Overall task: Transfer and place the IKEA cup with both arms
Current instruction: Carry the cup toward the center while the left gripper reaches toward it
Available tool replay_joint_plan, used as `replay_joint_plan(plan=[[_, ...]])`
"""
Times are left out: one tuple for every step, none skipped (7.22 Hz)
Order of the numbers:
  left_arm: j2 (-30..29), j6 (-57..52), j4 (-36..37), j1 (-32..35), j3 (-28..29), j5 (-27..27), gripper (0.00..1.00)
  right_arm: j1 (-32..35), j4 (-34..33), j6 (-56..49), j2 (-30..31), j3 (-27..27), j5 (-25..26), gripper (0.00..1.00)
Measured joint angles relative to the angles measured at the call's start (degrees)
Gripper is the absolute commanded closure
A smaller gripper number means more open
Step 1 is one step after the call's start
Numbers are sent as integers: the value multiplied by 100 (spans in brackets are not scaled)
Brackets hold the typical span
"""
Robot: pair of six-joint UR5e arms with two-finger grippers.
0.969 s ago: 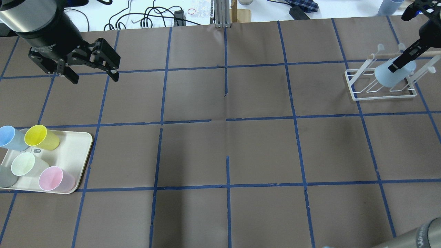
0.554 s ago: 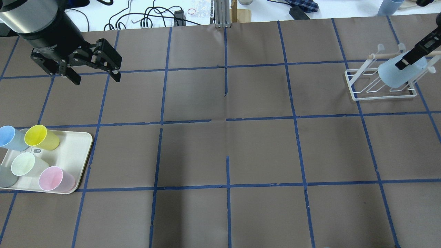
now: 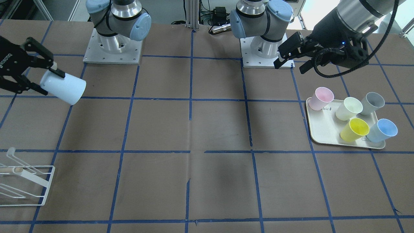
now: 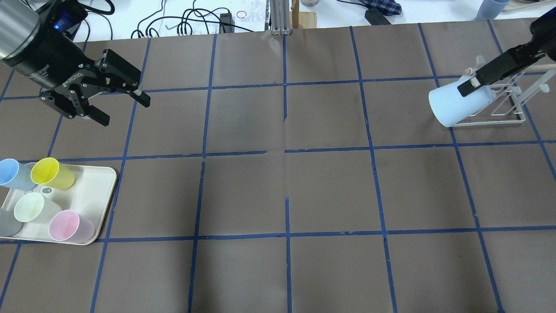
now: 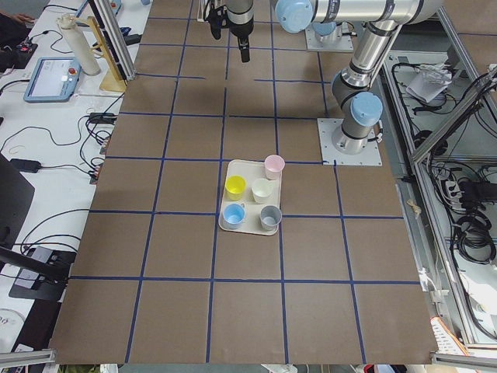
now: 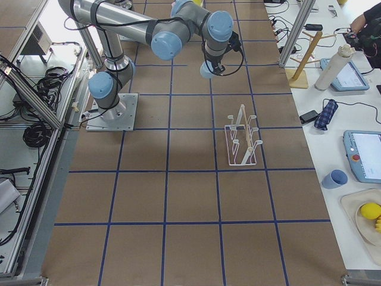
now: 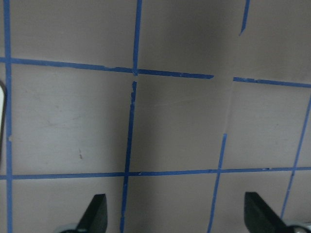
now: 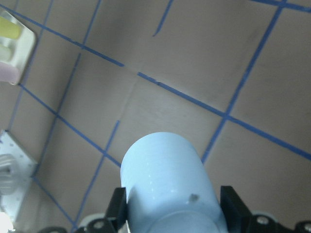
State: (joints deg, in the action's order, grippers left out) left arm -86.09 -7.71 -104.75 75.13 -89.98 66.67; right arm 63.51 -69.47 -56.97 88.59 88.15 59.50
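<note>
**Right gripper carrying the IKEA cup; left gripper empty**

The right gripper [image 4: 465,93] is clamped on the IKEA cup [image 4: 447,104] near its base. The right wrist view shows one finger on each side of the cup's wall. The cup is tilted mouth-down in the air, clear of the brown paper-covered table [image 4: 330,191]. Its open mouth points away from the gripper, toward the table's middle. It is over the robot's right side of the table. In the overhead view its outline overlaps the end of the white wire rack [image 4: 486,123]. The front-facing view shows cup and rack apart, with bare table between them.

The left gripper [image 4: 124,109] hangs above the left side of the table, jaws spread wide with nothing between them. The left wrist view shows only blue tape lines [image 7: 130,126] on the table beyond its fingertips [image 7: 95,213].

A cream tray [image 4: 97,187] rests on the table, near the left gripper but apart from it. Five cups stand on it: a yellow cup [image 4: 52,173], a sky-blue cup [image 4: 11,174], a pale green cup [image 4: 30,208], a pink cup [image 4: 65,225] and a grey cup [image 4: 6,222]. The overhead view's edge cuts off the grey cup.
</note>
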Motion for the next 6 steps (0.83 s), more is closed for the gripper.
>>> replay_joint_plan(plan=[[17, -79, -106, -105, -269, -696, 0, 40, 622, 249, 48, 15, -514, 51], [23, -138, -136, -168, -675, -1494, 0, 59, 1138, 505, 66, 33, -919, 52], [14, -158, -136, -184, -1141, -2423, 0, 68, 1674, 679, 64, 40, -1268, 52], [-38, -158, -127, -155, -1597, -3385, 0, 78, 2211, 746, 54, 45, -1624, 52], [-114, -162, -105, -41, -1963, -4214, 0, 112, 2710, 769, 38, 76, -1980, 52], [-160, -134, -90, 232, -2172, -4800, 0, 167, 3120, 774, 28, 162, -2391, 52]])
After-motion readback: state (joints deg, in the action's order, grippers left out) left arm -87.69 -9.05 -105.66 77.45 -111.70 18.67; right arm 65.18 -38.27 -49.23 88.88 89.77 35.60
